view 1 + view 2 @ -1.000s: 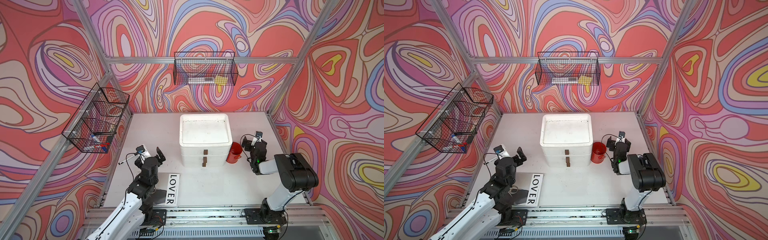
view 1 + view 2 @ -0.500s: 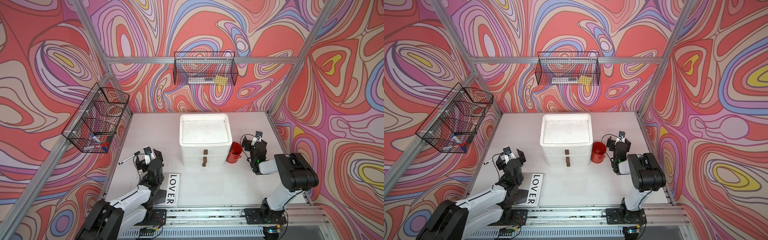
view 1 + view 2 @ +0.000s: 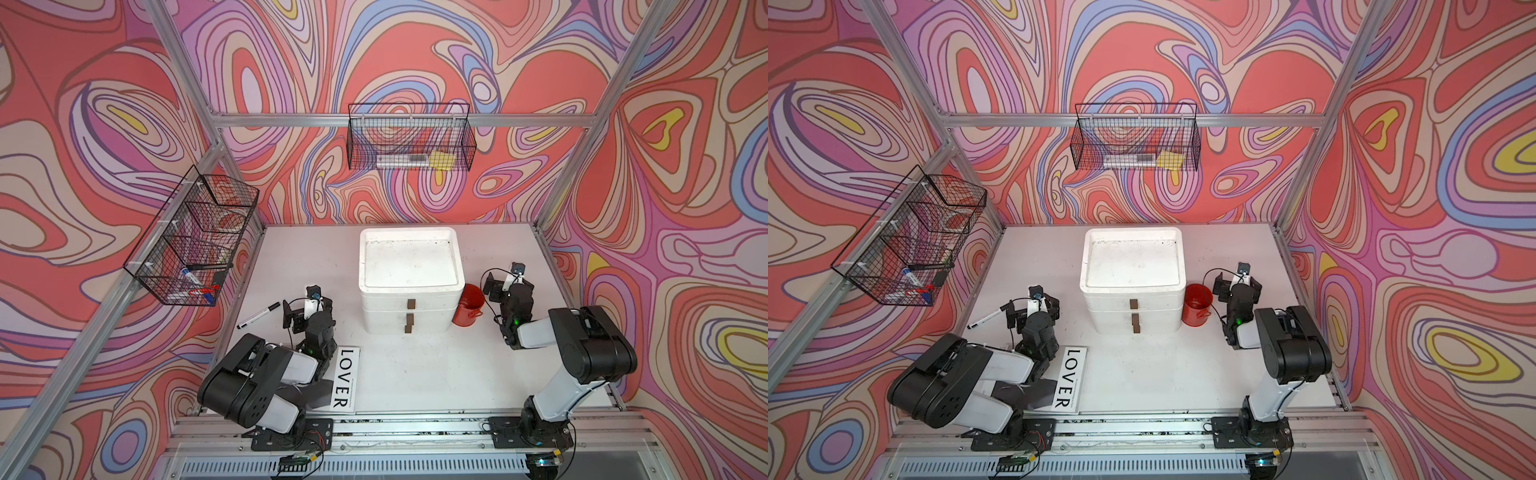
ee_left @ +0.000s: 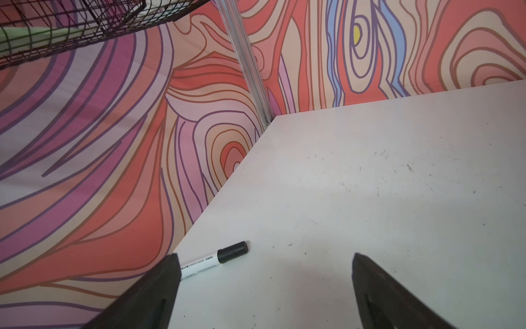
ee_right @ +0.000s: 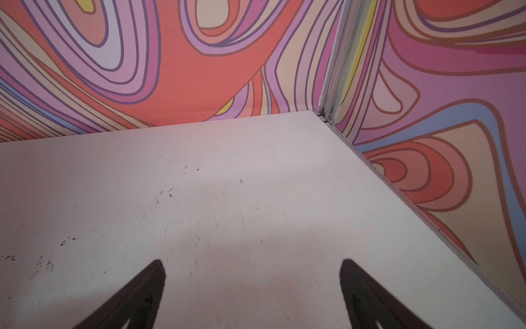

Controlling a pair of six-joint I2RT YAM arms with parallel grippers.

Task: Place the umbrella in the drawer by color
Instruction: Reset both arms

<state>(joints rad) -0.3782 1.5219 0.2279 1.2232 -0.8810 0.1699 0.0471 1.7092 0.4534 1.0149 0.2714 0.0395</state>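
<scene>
No umbrella shows in any view. The white drawer unit stands mid-table, its drawers pushed in, with brown handles on the front. My left gripper hovers low over the table to the left of the unit, open, with nothing between its fingers. My right gripper sits to the right of the unit, beyond a red bucket, open over bare table and holding nothing.
A black-capped white marker lies beside the left gripper. The red bucket stands against the unit's right side. A LOVER sign lies partly under the left arm. Wire baskets hang on the left wall and the back wall.
The left arm has folded down and back onto its base, its gripper staying open near the marker. The right arm has not moved.
</scene>
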